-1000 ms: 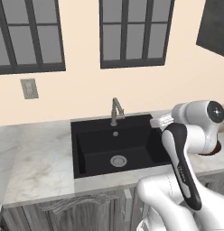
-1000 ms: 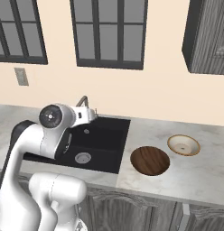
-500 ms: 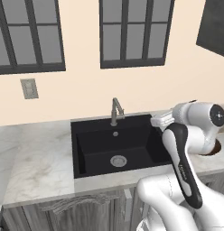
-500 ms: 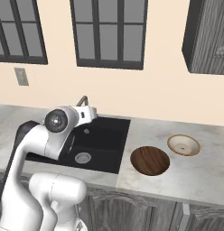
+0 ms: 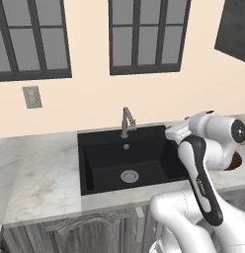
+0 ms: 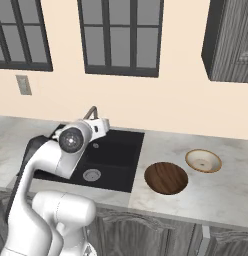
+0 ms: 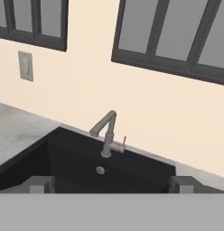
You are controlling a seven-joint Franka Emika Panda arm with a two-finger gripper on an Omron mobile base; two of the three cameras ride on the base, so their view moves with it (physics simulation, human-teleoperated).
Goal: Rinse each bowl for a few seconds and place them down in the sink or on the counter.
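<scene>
The dark brown bowl [image 6: 166, 178] sits upside down on the counter [image 6: 216, 195] just right of the sink [image 6: 118, 150]. The tan-rimmed bowl [image 6: 203, 161] sits a little farther right and back. In the left base view the arm hides most of the dark bowl [image 5: 236, 161]. My gripper [image 7: 110, 184] hangs open and empty above the black sink [image 7: 132, 173], well left of both bowls. Its fingertips [image 7: 39, 184] stand wide apart. It faces the grey tap [image 7: 107, 134] and the back wall. The silver drain [image 5: 129, 176] shows in the basin.
A dark upper cabinet [image 6: 231, 40] hangs at the right above the bowls. Windows [image 5: 149, 34] and a wall outlet [image 5: 31, 97] are on the back wall. Bare marble counter [image 5: 40, 178] stretches left of the sink.
The arm's upper joint has drifted slightly right and down in the right base view. The gripper stays open over the sink. Both bowls lie where they were.
</scene>
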